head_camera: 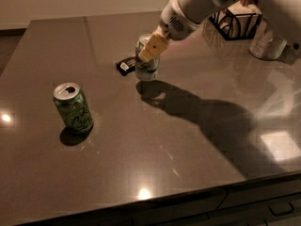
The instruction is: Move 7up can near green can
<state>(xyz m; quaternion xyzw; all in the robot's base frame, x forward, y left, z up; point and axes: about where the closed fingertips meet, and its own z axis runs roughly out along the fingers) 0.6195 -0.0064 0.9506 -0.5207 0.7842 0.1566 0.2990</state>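
The 7up can (146, 66), pale with light green markings, is upright at the middle back of the dark table (155, 145). My gripper (151, 48) comes down from the upper right and is shut on it; one tan finger (152, 46) lies across the can's front and upper part. The can's base is at or just above the tabletop. The green can (73, 108), with dark line art and an opened silver top, stands upright on the left, well apart from the 7up can.
A small black packet (125, 65) lies just left of the 7up can. A black wire basket (235, 25) and a clear glass (266, 42) stand at the back right. The table's front edge (188, 192) runs along the bottom.
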